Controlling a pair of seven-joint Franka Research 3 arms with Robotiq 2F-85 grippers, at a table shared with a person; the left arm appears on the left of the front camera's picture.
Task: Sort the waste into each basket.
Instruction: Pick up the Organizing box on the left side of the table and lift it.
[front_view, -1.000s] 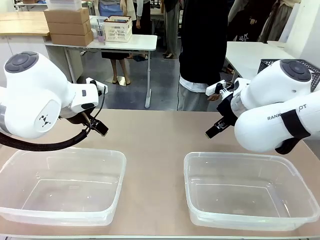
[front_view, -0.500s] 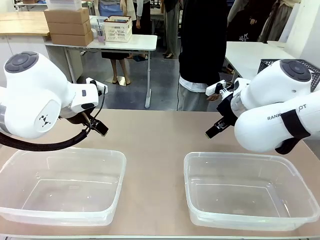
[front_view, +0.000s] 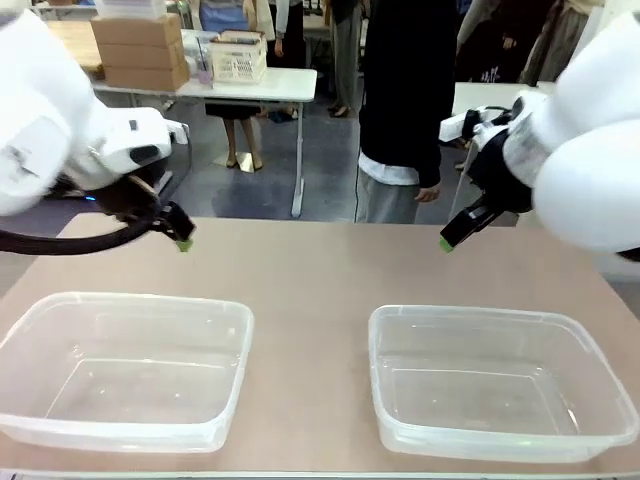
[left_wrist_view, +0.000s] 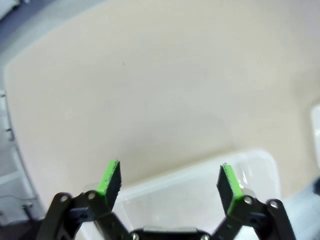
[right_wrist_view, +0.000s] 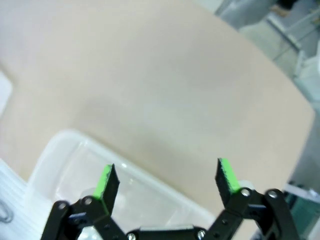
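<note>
Two see-through tubs sit on the beige table, one at the near left (front_view: 125, 368) and one at the near right (front_view: 500, 380); both look empty. No cans or bottles show in any view. My left gripper (front_view: 180, 234) hangs above the table beyond the left tub, open, with nothing between its green pads (left_wrist_view: 109, 177); that tub's rim (left_wrist_view: 200, 172) lies below it in the left wrist view. My right gripper (front_view: 450, 237) hangs beyond the right tub, open and empty; the right wrist view shows the tub's corner (right_wrist_view: 65, 145) under its pads (right_wrist_view: 226, 175).
A person in a black top (front_view: 405, 90) stands at the far side of the table, hands off it. Behind are a white table with cardboard boxes (front_view: 140, 45) and a white basket (front_view: 238, 55). Bare tabletop (front_view: 310, 270) runs between and beyond the tubs.
Both arms have risen and swung outward: the left gripper moved slightly left and up, the right gripper right and up. Tubs have not moved.
</note>
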